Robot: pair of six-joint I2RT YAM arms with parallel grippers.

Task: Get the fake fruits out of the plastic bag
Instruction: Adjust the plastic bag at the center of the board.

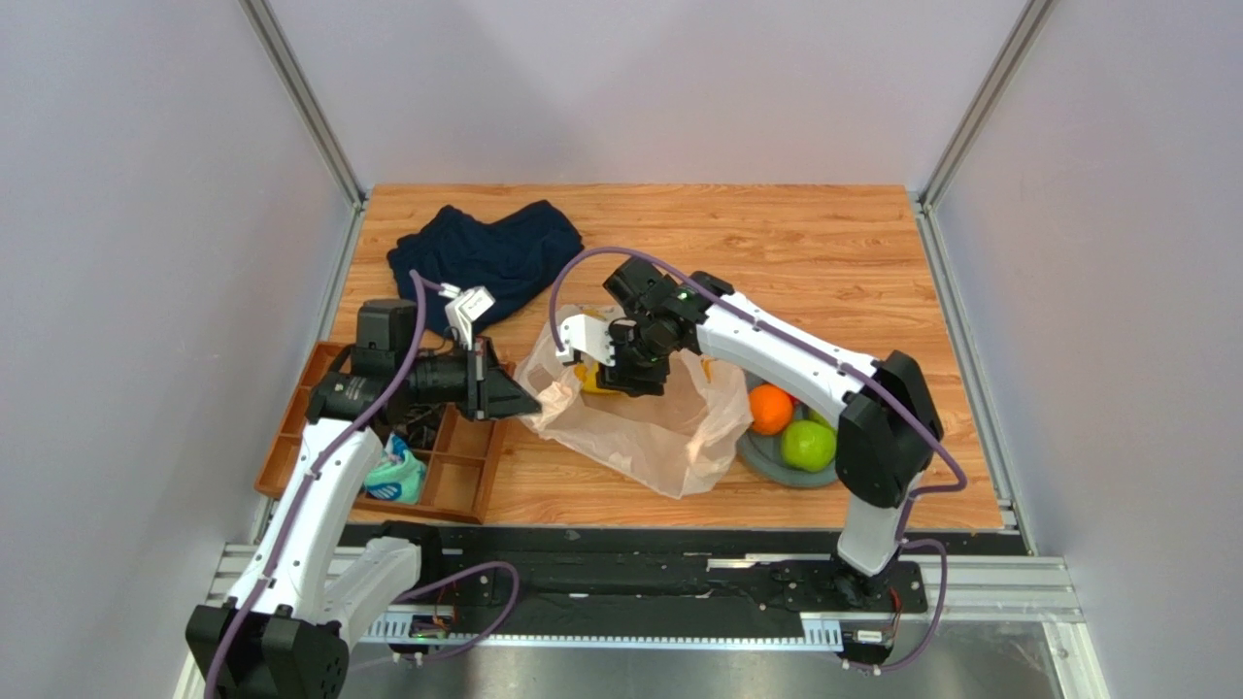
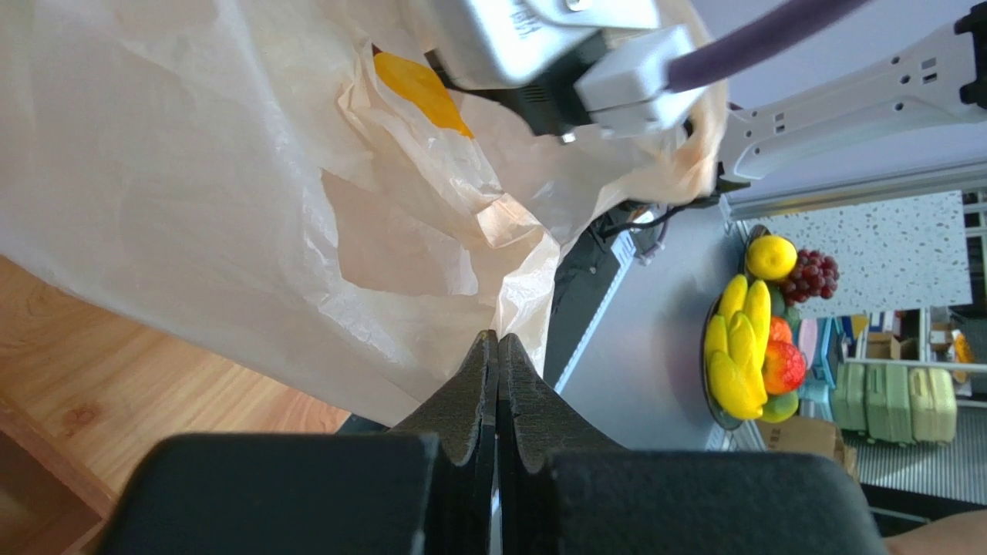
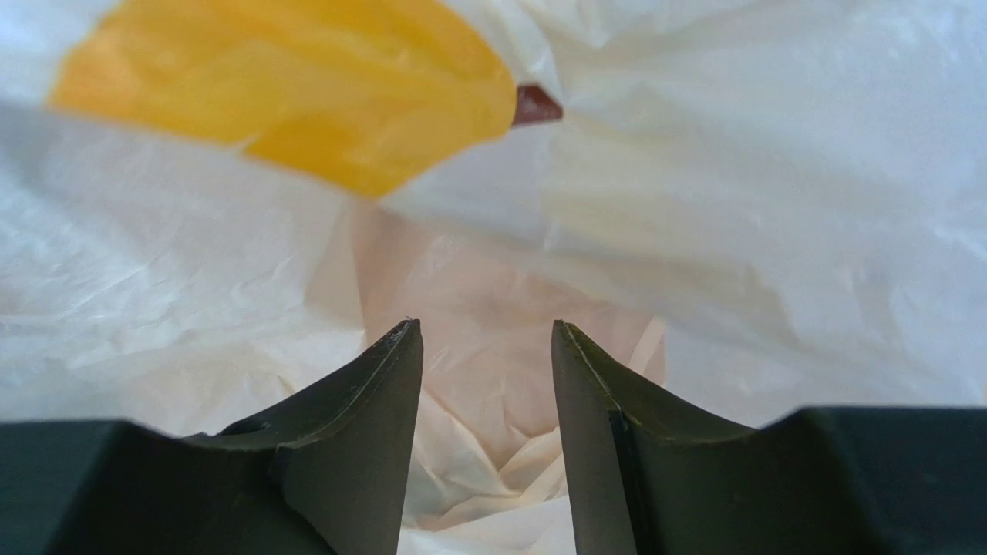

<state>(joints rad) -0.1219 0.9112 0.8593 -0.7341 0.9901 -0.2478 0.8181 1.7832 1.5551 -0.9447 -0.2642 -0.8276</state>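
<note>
bag (image 1: 657,423): centre frame, yellow fruit (image 3: 290,81) inside, mostly hidden
bowl (image 1: 759,455): right, holds orange (image 1: 771,408), green apple (image 1: 807,444)
left hand (image 2: 498,347): together on bag edge
right hand (image 3: 487,335): apart, inside bag

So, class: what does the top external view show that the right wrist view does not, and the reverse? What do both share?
Only the top external view: the wooden table, the orange and green apple in the grey bowl, the navy cloth, and the left gripper pinching an edge of the plastic bag. Only the right wrist view: that the right gripper is open and empty inside the bag. Both: the plastic bag and a yellow shape, in or on it.
</note>
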